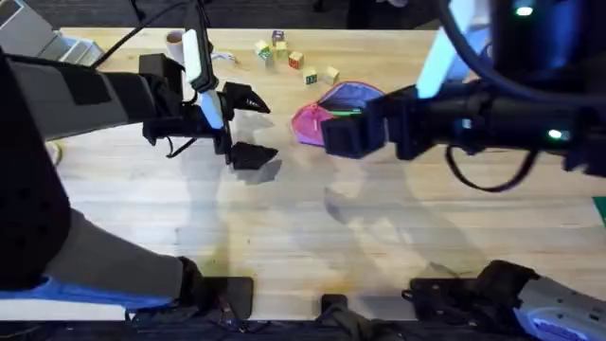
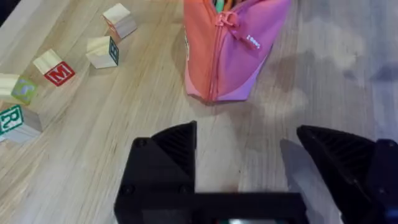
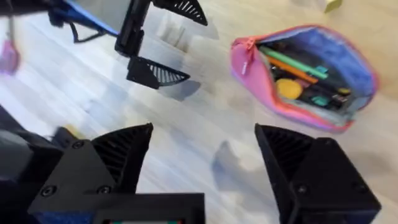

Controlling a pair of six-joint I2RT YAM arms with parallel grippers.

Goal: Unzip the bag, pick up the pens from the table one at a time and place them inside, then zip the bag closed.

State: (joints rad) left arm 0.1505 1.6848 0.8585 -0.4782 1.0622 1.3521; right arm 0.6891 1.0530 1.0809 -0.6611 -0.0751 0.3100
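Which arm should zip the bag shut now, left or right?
Probably right. The bag lies open with pens inside, and its zipper pull sits at the end facing the open, empty left gripper. The right gripper, open too, could draw the pull to the far end.

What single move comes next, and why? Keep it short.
Probably bring the right claw in to the bag's closed end and steady it for zipping. The bag lies unzipped, its pens already inside, and both the left claw and the right claw hang open and empty, short of it.
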